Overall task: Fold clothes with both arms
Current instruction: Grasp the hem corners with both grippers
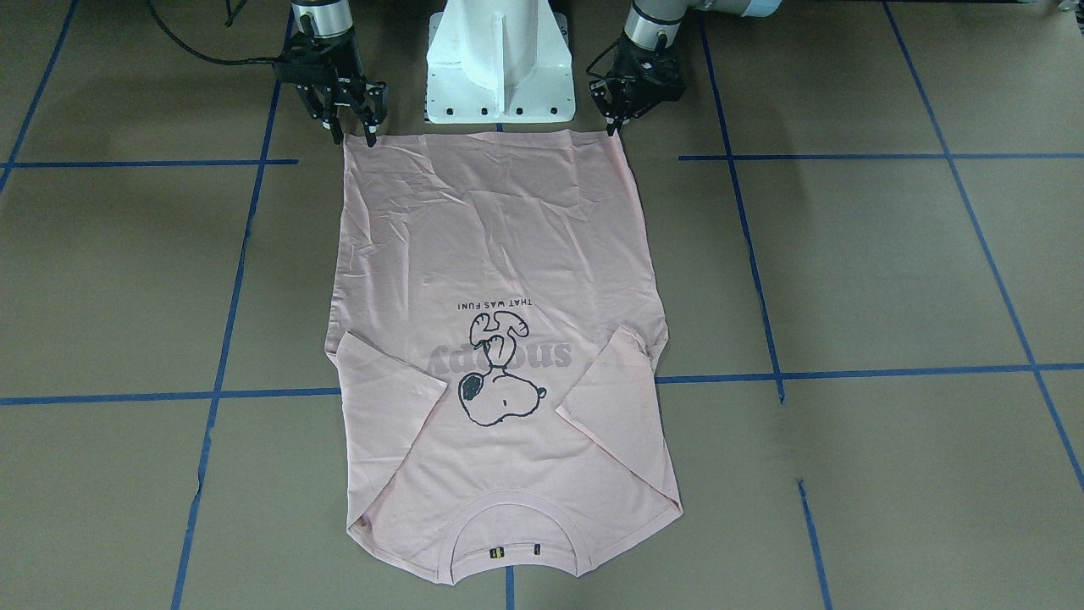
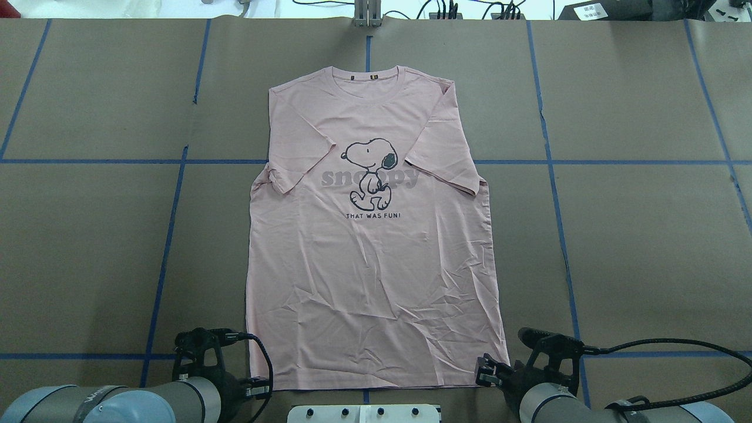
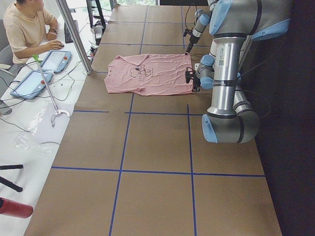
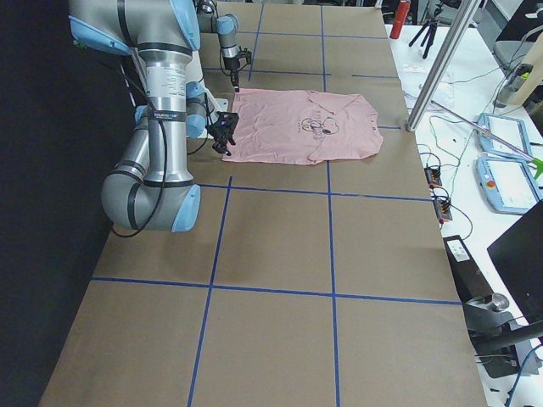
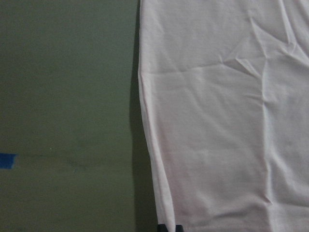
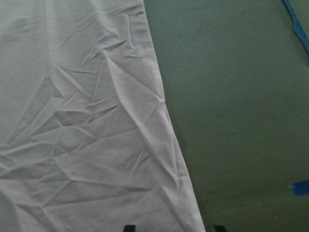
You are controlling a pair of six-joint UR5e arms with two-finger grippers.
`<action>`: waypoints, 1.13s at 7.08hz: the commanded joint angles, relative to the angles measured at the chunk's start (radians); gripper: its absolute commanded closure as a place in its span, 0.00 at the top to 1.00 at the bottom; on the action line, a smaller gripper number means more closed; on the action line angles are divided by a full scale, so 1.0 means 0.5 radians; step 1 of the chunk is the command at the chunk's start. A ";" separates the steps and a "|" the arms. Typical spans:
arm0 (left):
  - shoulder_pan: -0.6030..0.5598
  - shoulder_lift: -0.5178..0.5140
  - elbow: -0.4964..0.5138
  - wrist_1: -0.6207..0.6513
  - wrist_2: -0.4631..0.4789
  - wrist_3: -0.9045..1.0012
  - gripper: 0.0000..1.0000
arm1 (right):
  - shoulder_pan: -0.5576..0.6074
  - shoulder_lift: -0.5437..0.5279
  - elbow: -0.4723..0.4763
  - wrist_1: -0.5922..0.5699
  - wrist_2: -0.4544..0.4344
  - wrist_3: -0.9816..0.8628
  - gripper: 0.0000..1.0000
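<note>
since both grippers sit at the hem, the fold turns on one thing: the shirt runs straight away from them.

left gripper (image 1: 613,125): fingers drawn close together, tips at the hem's (image 1: 483,140) left corner. can't tell if cloth is actually between them.

right gripper (image 1: 354,131): fingers apart. in its wrist view they straddle the side edge at the right corner, one tip over cloth, one over bare desk (image 1: 847,271). nothing pinched.

shirt (image 1: 500,254): flat on the desk, print up, centred in front of the base (image 1: 500,59). hem is nearest the base, collar (image 1: 512,500) at the far end, sleeves (image 1: 389,381) laid in over the chest. some creasing in the lower half.

long axis is hem to collar, square to the line between the two grippers. neither arm is nearer; each has its own corner, so no reach-across.

my read: next is to pinch both corners, lift, and carry forward toward the collar. right has to close first. both need equal travel or the fold line skews.
</note>
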 commanded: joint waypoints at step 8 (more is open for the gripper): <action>0.001 -0.001 -0.020 -0.003 -0.001 0.000 0.00 | -0.058 -0.022 -0.047 0.000 -0.020 0.009 0.44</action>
